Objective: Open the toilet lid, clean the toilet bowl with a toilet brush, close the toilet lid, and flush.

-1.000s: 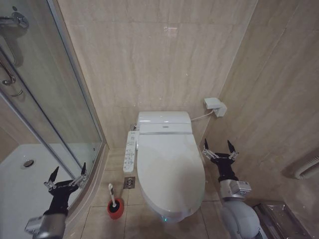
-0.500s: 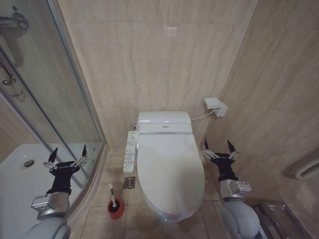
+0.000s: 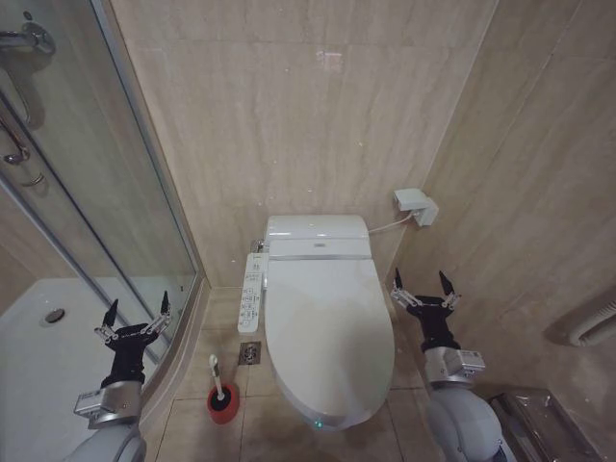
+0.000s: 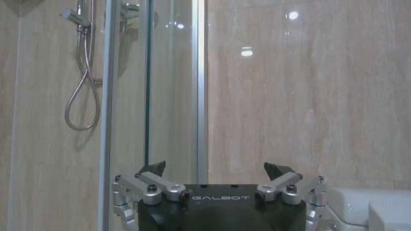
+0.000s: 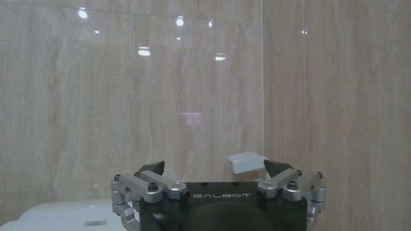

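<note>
The toilet lid [image 3: 327, 327] is a glossy white oval lying shut over the toilet, so the toilet bowl is hidden beneath it. The toilet brush [image 3: 217, 373] stands with its thin white handle up in a small red holder cup [image 3: 222, 405] on the floor, left of the toilet. My left gripper [image 3: 138, 313] is open and empty, raised to the left of the brush, in front of the shower glass. My right gripper [image 3: 422, 287] is open and empty, raised just right of the lid. Both grippers point at the back wall in the wrist views [image 4: 217, 169] [image 5: 217, 167].
A white control panel [image 3: 251, 293] sticks out along the toilet's left side. The cistern unit [image 3: 317, 234] sits behind the lid. A glass shower door [image 3: 115, 192] and white shower tray [image 3: 38, 356] close off the left. A white wall box [image 3: 416, 206] hangs at the back right.
My left arm has swung right and turned upright, bringing its gripper closer to the brush. The right arm and the toilet have not moved.
</note>
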Available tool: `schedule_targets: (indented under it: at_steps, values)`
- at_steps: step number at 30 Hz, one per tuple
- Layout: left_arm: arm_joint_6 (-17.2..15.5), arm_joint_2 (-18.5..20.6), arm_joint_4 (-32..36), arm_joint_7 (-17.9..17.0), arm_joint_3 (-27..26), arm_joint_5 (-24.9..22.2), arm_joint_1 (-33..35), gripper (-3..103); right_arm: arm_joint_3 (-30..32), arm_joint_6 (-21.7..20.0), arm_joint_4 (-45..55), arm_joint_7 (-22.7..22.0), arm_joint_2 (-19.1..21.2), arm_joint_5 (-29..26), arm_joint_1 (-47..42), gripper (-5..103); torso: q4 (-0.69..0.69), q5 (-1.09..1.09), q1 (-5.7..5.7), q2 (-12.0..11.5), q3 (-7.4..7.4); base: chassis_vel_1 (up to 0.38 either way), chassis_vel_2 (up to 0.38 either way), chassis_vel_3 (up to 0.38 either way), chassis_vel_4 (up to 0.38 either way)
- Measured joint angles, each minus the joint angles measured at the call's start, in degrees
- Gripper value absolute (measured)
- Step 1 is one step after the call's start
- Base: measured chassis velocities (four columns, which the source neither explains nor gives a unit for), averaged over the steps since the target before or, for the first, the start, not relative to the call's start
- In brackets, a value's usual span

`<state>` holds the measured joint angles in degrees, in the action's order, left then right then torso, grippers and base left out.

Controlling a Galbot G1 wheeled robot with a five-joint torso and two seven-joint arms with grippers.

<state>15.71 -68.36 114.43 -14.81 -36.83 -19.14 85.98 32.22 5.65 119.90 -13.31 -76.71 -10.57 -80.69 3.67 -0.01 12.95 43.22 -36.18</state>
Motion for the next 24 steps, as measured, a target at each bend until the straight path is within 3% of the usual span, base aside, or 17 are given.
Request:
schedule_targets:
  at_steps: [24]
  values:
    - [0.72,-0.43,-0.03,1.10,0.45,2.78,-0.64,100,0.00,0.00,0.00,0.01,0.00,0.00,0.01,100,-0.01,0.00,0.03,0.00,-0.01,-0.031,0.036,0.038,-0.037]
